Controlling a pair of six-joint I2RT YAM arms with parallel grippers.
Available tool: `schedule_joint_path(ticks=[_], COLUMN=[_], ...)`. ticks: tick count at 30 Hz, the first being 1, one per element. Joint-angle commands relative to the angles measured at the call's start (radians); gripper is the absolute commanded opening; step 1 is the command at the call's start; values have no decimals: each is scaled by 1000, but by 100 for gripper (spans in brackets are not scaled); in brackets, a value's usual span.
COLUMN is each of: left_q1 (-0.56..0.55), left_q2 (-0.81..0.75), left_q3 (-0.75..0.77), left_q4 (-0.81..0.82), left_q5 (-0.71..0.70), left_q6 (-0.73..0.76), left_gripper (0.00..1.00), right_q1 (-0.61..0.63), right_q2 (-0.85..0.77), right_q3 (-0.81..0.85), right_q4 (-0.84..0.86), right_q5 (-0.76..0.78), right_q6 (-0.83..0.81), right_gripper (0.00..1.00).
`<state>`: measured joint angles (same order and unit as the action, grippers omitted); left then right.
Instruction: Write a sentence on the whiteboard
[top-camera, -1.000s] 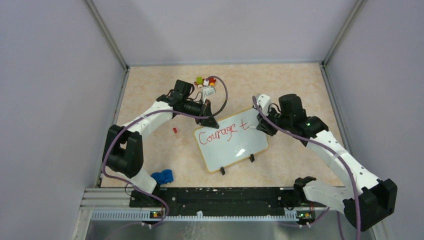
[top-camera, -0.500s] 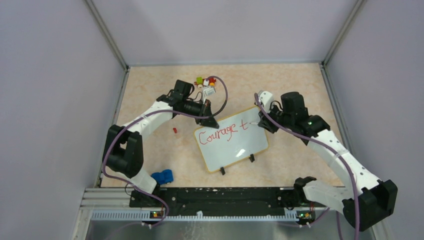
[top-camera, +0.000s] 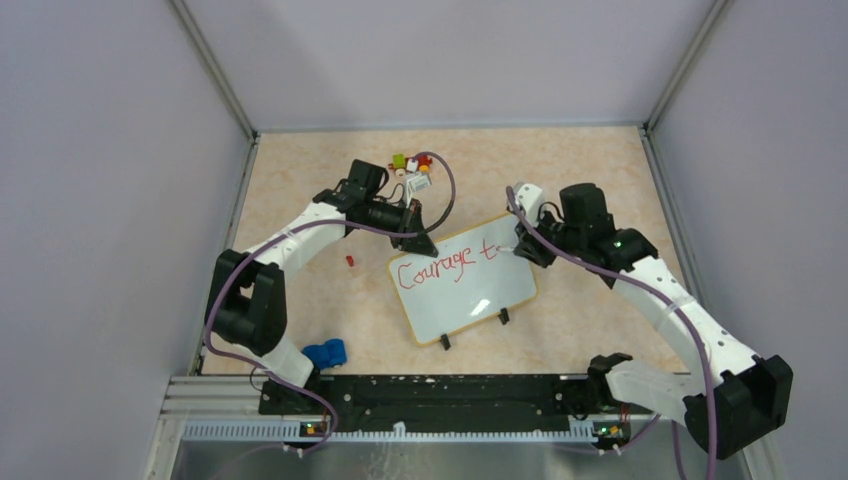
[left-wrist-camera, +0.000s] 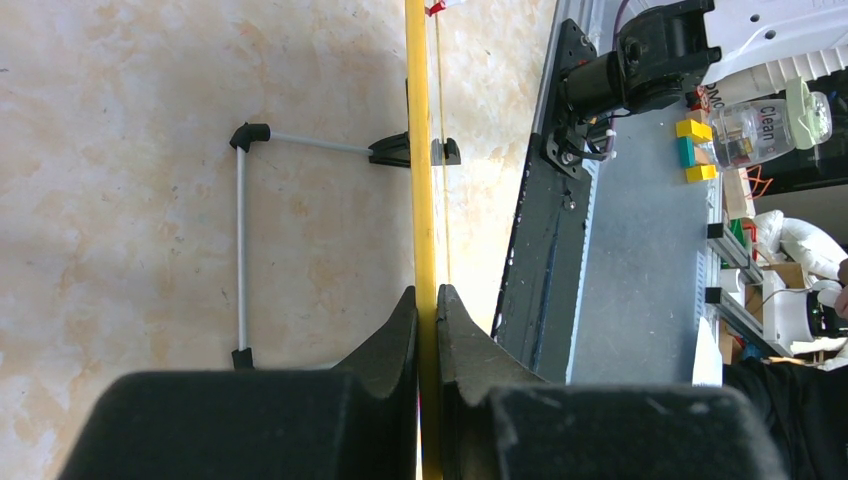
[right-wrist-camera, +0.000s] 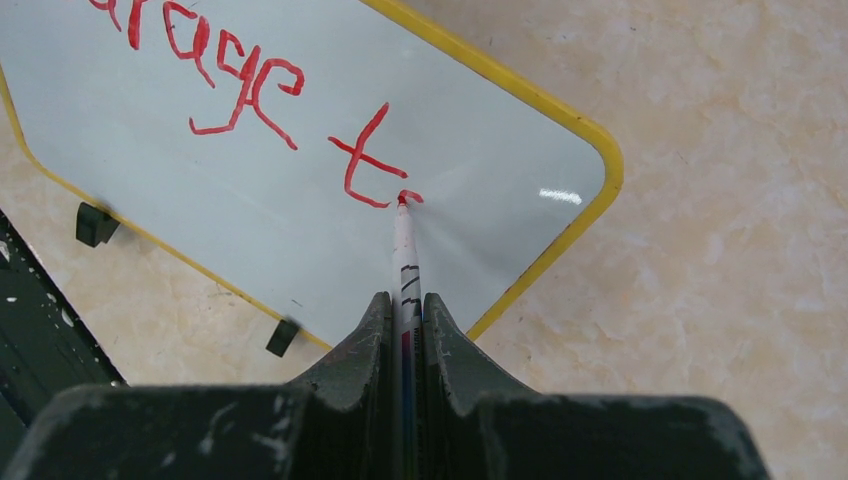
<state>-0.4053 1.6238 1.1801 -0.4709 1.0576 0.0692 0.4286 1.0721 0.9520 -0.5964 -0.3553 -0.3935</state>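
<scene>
The whiteboard (top-camera: 470, 295) lies tilted on the table, its rim yellow in the wrist views (right-wrist-camera: 580, 130). The sentence (top-camera: 440, 268) reads "Courage t" in red, with a short new stroke starting after the "t" (right-wrist-camera: 362, 160). My left gripper (top-camera: 422, 243) is shut on the board's far edge; in its wrist view the jaws (left-wrist-camera: 427, 300) clamp the yellow edge (left-wrist-camera: 417, 150). My right gripper (top-camera: 520, 250) is shut on a white red-tipped marker (right-wrist-camera: 404, 245), its tip touching the board just right of the "t".
Small coloured blocks (top-camera: 410, 165) lie at the back near the left arm. A tiny red piece (top-camera: 350, 261) lies left of the board. A blue object (top-camera: 325, 353) sits near the left arm's base. The board's black feet (top-camera: 504, 317) point toward the near rail.
The right gripper shifted slightly right and back to the board, and the marker tip has begun a new red stroke after the "t". The left gripper and board have not moved.
</scene>
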Motion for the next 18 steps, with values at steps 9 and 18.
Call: schedule_joint_path(ticks=[9, 18], left_q1=[-20, -20], left_q2=[28, 29], left_q3=[-37, -42], left_q4=[-18, -8], left_q5=[-28, -33], left_q6=[70, 60], left_gripper=[0, 0], right_q1=[-22, -36], right_q2=[-20, 15], right_q3=[34, 83], right_q4=[-26, 17], right_q5=[94, 29], right_q6=[-42, 1], right_gripper=[0, 0])
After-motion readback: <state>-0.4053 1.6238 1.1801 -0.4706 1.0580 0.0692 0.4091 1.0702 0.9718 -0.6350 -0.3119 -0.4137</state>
